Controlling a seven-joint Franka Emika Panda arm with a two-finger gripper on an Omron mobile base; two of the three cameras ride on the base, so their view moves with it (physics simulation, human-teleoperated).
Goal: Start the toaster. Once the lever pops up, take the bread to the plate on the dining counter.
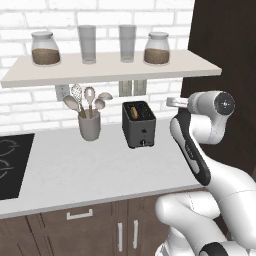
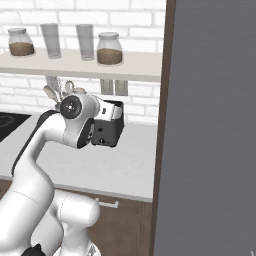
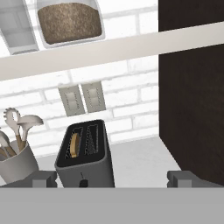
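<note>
Toaster (image 3: 85, 155) waits unstarted, bread (image 3: 74, 145) in its left slot; the wide-open, empty gripper (image 3: 111, 178) must descend to its lever.

Dark grey toaster (image 1: 138, 124) upright on light counter (image 1: 75, 170) — golden bread (image 3: 75, 145) sunk in one slot

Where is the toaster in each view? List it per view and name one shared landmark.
Left base view: toaster at centre, on the counter, right of the utensil cup.
Right base view: left of centre, partly behind the arm.
Hand view: bottom, left of centre.
Shared landmark: the wall outlets above it.
</note>
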